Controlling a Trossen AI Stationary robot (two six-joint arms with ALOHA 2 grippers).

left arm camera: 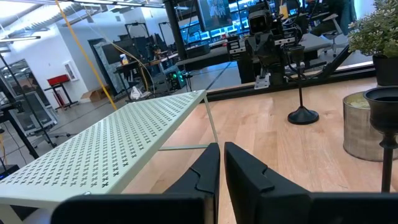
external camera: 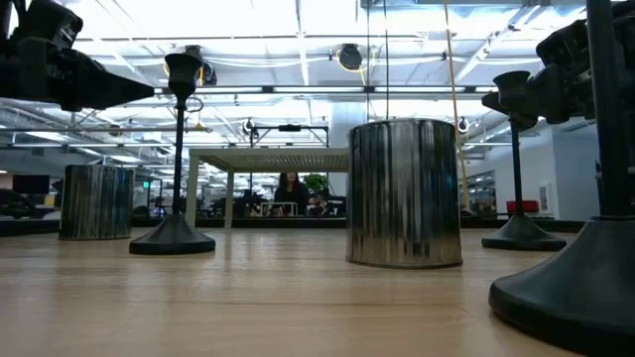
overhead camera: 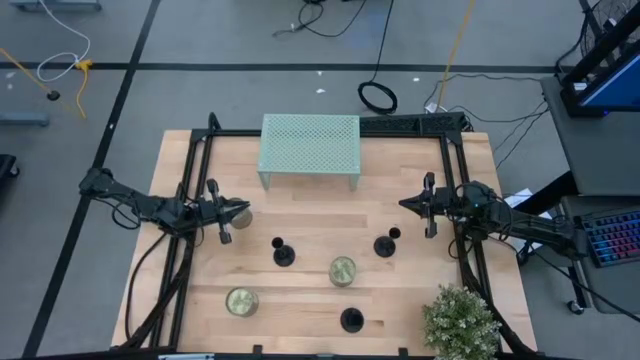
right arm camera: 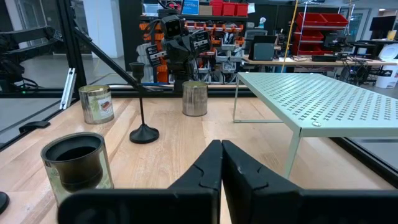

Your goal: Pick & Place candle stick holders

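Observation:
Three black candle stick holders stand upright on their disc bases on the wooden table: one left of centre [overhead camera: 283,252], one right of centre [overhead camera: 386,243], one near the front edge [overhead camera: 351,319]. My left gripper [overhead camera: 246,211] is shut and empty at the table's left, above a greenish-gold tin [right arm camera: 194,98]. My right gripper [overhead camera: 403,205] is shut and empty at the table's right, beyond the right holder. In the left wrist view my fingers [left arm camera: 222,155] point past the shelf toward the right holder [left arm camera: 303,93]. In the right wrist view my fingers [right arm camera: 221,149] point toward the left holder [right arm camera: 143,106].
A pale green perforated shelf [overhead camera: 310,145] stands on thin legs at the table's far middle. Two more tins stand at the centre [overhead camera: 342,270] and front left [overhead camera: 241,301]. A potted plant [overhead camera: 460,320] is at the front right corner. A black frame [overhead camera: 200,150] borders the table.

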